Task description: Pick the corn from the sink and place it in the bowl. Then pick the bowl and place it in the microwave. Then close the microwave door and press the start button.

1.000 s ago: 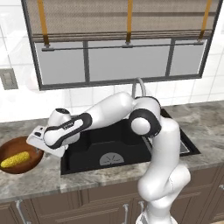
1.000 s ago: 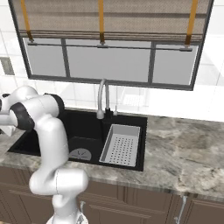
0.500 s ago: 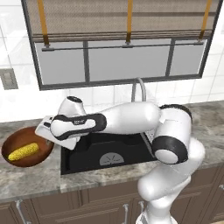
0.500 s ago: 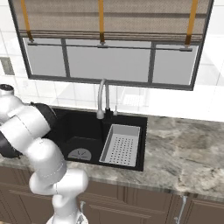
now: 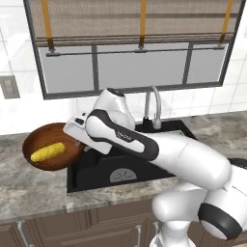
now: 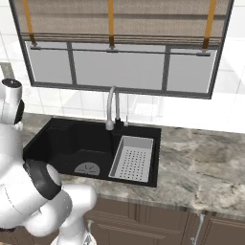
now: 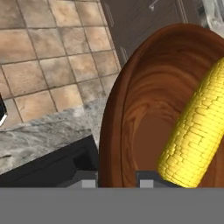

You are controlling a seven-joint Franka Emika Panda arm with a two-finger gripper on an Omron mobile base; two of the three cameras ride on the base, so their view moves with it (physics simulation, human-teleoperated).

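Note:
The reddish-brown wooden bowl (image 5: 52, 146) hangs tilted above the counter, left of the black sink (image 5: 96, 166). The yellow corn (image 5: 47, 152) lies inside it. My gripper (image 5: 77, 139) is shut on the bowl's right rim. In the hand view the bowl (image 7: 144, 113) wall runs down between my gripper's (image 7: 116, 180) tips, and the corn (image 7: 197, 131) rests against the right side. The right base view shows the sink (image 6: 67, 139) with its grey drain (image 6: 87, 168) and strainer tray (image 6: 133, 158). The microwave is out of view.
A chrome faucet (image 5: 152, 105) stands behind the sink under the window. Grey marble counter (image 5: 29, 188) runs on both sides of the basin. A wall switch plate (image 5: 9, 87) sits at the left. Brown floor tiles (image 7: 48, 57) lie below the bowl in the hand view.
The bowl with the corn in it has risen off the counter and moved right and up. My arm has swung up and closer to the cameras.

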